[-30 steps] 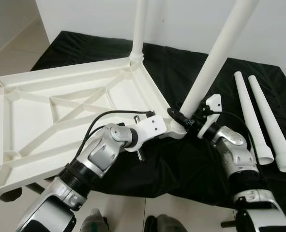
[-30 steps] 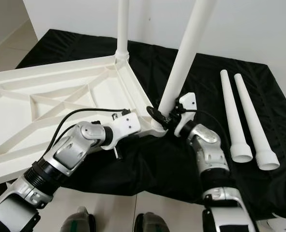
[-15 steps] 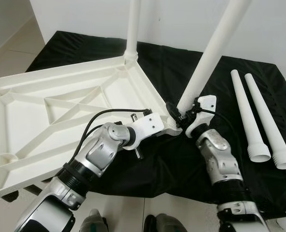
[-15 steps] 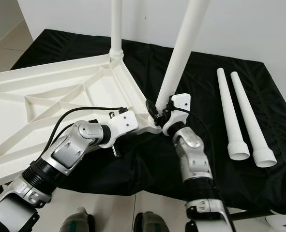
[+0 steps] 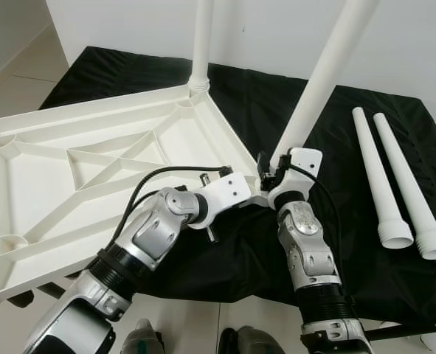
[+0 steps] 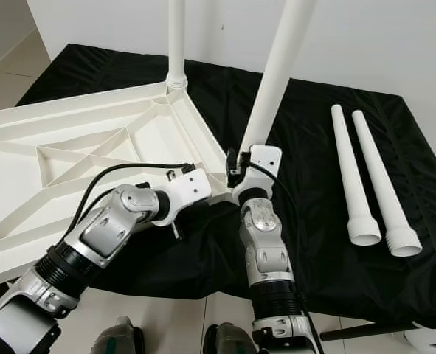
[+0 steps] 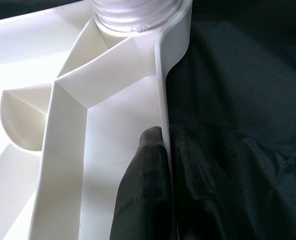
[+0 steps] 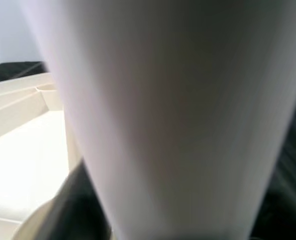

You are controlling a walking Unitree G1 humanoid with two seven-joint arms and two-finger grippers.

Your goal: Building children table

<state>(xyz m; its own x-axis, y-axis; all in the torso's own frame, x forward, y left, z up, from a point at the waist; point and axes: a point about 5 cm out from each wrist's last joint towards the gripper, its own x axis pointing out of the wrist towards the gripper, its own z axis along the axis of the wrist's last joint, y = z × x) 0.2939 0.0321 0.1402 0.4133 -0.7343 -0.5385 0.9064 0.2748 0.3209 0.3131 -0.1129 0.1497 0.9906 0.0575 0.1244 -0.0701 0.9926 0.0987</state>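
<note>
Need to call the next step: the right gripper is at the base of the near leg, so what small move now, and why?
Probably keep twisting the near leg into its corner socket. The right gripper clamps its base and the left gripper pinches the tabletop rim, bracing it. Two loose legs wait on the black cloth.
</note>
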